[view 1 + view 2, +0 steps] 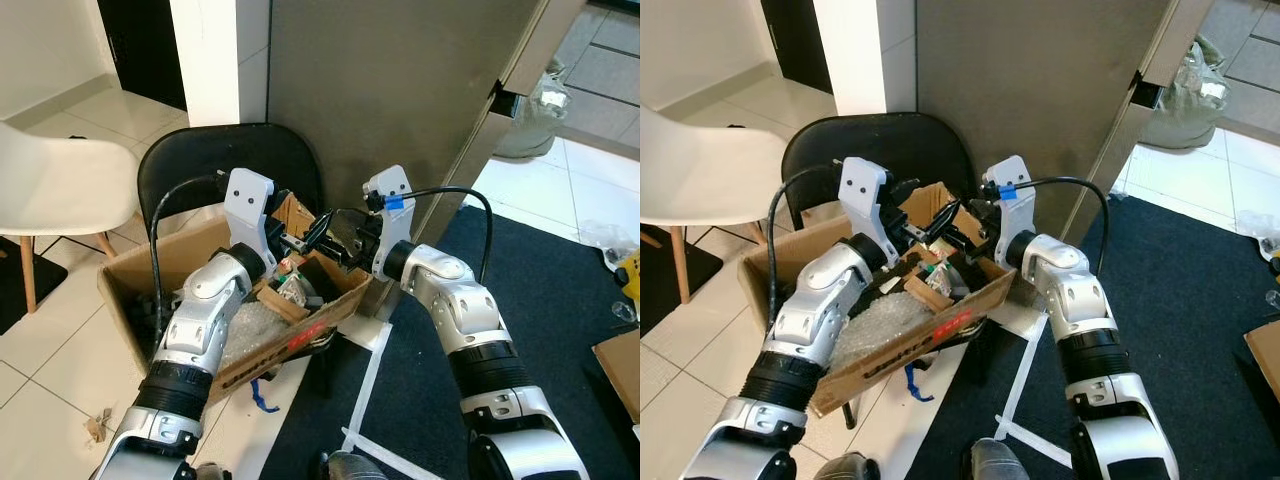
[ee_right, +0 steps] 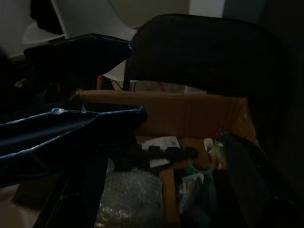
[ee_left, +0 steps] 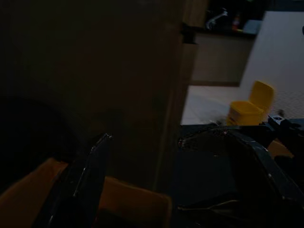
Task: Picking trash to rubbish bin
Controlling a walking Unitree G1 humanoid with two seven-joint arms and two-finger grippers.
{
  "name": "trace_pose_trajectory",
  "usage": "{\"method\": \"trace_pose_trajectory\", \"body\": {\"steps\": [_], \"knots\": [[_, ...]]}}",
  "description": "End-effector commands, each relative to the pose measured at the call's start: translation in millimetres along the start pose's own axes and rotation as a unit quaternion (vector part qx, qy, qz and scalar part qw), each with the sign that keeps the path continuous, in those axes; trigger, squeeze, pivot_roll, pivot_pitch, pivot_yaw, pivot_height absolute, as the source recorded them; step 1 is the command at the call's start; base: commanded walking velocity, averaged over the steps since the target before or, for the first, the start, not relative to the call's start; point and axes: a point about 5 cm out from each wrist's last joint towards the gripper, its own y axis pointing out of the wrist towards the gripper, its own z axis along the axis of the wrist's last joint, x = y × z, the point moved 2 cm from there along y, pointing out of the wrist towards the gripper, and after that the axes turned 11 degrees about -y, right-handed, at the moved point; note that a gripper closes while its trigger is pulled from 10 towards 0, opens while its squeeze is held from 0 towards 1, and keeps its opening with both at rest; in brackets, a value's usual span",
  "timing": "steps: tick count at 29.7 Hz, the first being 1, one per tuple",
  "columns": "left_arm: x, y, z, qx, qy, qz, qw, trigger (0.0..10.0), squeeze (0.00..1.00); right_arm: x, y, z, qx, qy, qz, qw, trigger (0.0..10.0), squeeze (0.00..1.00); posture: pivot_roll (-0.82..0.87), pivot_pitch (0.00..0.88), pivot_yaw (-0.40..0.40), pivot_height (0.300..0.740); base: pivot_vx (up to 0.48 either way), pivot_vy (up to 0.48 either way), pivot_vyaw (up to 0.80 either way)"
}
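Observation:
An open cardboard box (image 1: 130, 272) rests on a black chair (image 1: 200, 155). It holds bubble wrap (image 1: 245, 325), cardboard scraps (image 1: 283, 303) and crumpled wrappers (image 1: 293, 285). Both grippers hover over the box's far right corner, facing each other. My left gripper (image 1: 305, 232) comes in from the left and its fingers (image 3: 90, 180) stand wide apart with nothing between them. From the right, my right gripper (image 1: 345, 243) is open as well, looking down on the bubble wrap (image 2: 128, 194) and wrappers (image 2: 192, 185) inside the box.
A grey cabinet side (image 1: 400, 90) rises right behind the box. A white chair (image 1: 60, 185) stands at the left. A dark rug (image 1: 560, 300) lies to the right, with white tape strips (image 1: 365, 390) on the floor. A plastic bag (image 1: 540, 100) sits at the far right.

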Motion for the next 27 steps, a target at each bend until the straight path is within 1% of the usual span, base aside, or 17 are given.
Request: {"method": "trace_pose_trajectory", "body": {"steps": [1, 27], "knots": [[2.5, 1.2, -9.5, -0.026, 0.005, -0.006, 1.0, 10.0, 0.0, 0.6, 1.1, 5.3, 0.013, -0.008, 0.002, 1.0, 10.0, 0.0, -0.02, 0.0, -0.082, 0.74, -0.304, 0.0, 0.0], [2.6, 1.3, -8.8, -0.024, 0.005, -0.006, 1.0, 10.0, 0.0, 0.9, 1.3, 5.7, 0.014, -0.008, 0.004, 1.0, 10.0, 0.0, -0.02, 0.0, -0.083, 0.74, -0.306, 0.0, 0.0]]}}
